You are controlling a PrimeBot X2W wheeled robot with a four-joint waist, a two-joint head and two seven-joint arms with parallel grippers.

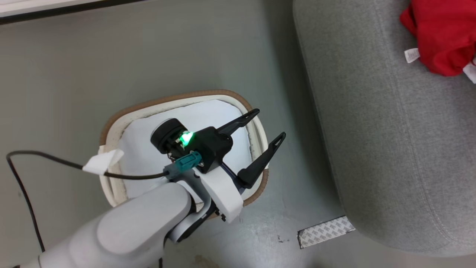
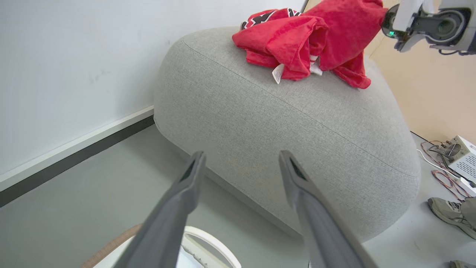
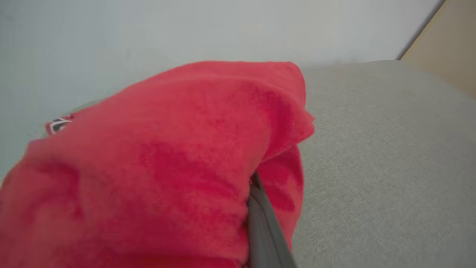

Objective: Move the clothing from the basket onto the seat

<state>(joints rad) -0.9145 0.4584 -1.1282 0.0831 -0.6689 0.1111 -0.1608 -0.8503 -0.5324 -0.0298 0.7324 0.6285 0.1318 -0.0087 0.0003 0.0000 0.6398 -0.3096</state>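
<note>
The red clothing (image 1: 442, 33) lies bunched at the far right end of the grey seat (image 1: 390, 130), with white labels showing. In the left wrist view a red garment (image 2: 346, 33) rises from the pile (image 2: 286, 41) up to my right arm's wrist (image 2: 427, 22). My right gripper (image 3: 256, 186) is shut on that clothing; red fabric (image 3: 167, 156) covers it except one grey finger (image 3: 264, 223). My left gripper (image 1: 269, 124) hangs open over the right rim of the cream basket (image 1: 111, 130), nothing between its fingers. Inside the basket I see a pale white lining (image 1: 212, 115).
The basket stands on the grey floor just left of the seat. A patch of tape (image 1: 325, 230) lies on the floor near the seat's front corner. A black cable (image 1: 44, 158) trails from my left wrist. Beyond the seat are a shoe (image 2: 448, 214), an electronics box (image 2: 461, 156) and loose wires.
</note>
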